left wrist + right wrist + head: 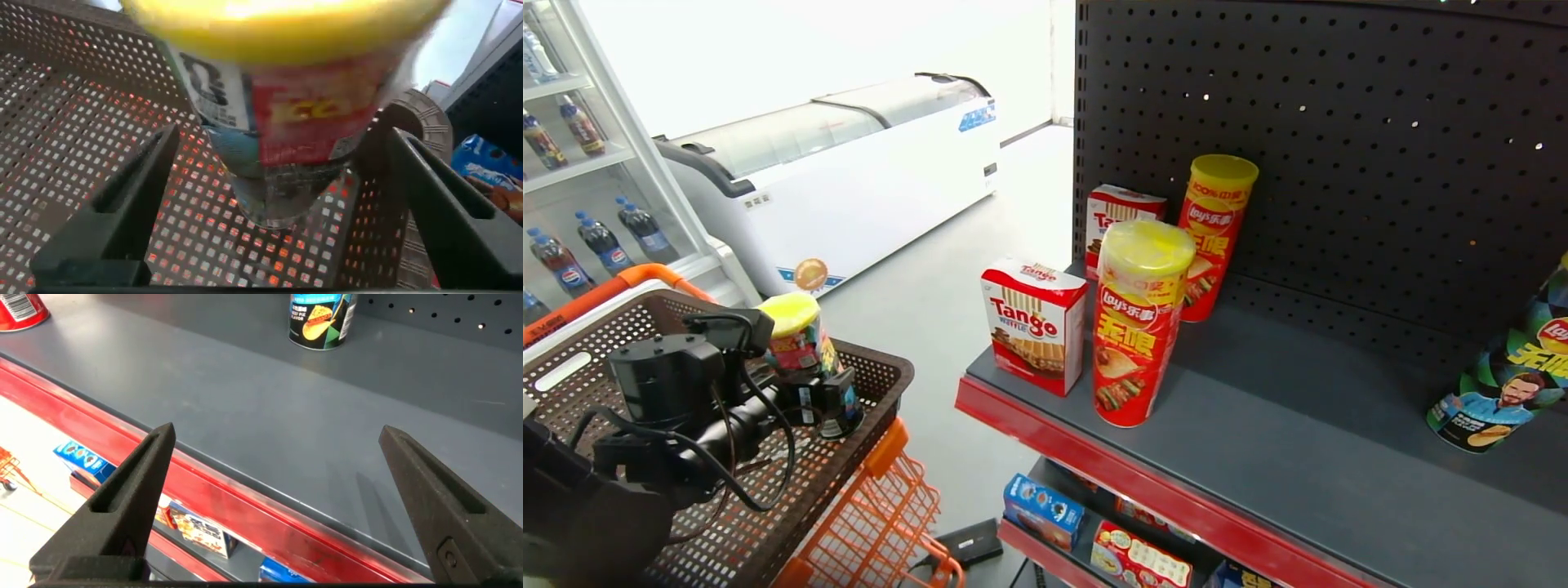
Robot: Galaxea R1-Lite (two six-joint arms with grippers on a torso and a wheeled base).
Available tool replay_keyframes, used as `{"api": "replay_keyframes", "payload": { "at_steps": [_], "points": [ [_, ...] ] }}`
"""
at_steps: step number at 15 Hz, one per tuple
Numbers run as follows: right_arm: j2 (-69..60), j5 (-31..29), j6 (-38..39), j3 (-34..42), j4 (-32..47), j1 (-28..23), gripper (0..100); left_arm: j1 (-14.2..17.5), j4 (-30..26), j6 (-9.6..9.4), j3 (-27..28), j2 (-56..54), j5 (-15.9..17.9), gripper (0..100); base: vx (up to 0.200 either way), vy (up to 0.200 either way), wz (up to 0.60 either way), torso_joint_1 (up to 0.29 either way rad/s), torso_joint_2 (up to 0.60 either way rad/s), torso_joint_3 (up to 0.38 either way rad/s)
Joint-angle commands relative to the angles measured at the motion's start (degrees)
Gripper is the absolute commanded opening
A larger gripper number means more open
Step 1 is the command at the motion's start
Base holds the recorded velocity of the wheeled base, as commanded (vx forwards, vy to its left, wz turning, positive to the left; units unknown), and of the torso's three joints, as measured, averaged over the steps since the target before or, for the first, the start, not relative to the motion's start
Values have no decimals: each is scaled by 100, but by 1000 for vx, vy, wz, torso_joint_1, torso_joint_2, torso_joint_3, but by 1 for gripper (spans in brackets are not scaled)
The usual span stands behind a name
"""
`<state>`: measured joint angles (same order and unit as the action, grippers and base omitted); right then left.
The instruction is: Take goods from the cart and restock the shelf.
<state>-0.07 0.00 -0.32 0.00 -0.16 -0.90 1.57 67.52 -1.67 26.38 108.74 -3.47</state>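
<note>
Can (796,339) (286,122) with a yellow lid, upright in the brown basket (890,367) on the orange cart (882,506). Its label is mixed: a red panel with yellow lettering, a white panel with black marks, and pale blue lower down. The print is too blurred to read. Left gripper (825,400) (282,139) is low in the basket with jaws wide, one each side of the can, and a gap shows on both sides in the left wrist view, so nothing is gripped. Right gripper (278,434) hangs over the grey shelf (1298,425) (286,400) near its red front edge, jaws spread wide and holding nothing. Count on the shelf: two red cans with yellow lids, front can (1143,327) near the edge, rear can (1213,233) by the pegboard (1339,147). There are two red-and-white wafer boxes, front box (1036,322) just beside the front can and rear box (1119,216) beside the rear can. One dark can (1511,367) (323,318) with a blue-green printed label stands well apart to the right. The lower shelf holds a blue box (1041,510) and a red pack (1139,559).
</note>
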Motion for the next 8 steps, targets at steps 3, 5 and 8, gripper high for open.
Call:
{"api": "replay_keyframes", "payload": {
  "at_steps": [3, 5, 8],
  "points": [
    [7, 0, -3, 0, -2, 2, 100, 62, 147, 0, 289, 473, -4, 100, 0, 0, 0, 0, 0, 0],
    [7, 0, -3, 0, -2, 2, 100, 54, 270, 26, 438, 543, -4, 0, 0, 0, 0, 0, 0, 0],
    [7, 0, -3, 0, -2, 2, 100, 45, 296, -26, 614, 613, -30, 0, 0, 0, 0, 0, 0, 0]
  ]
}}
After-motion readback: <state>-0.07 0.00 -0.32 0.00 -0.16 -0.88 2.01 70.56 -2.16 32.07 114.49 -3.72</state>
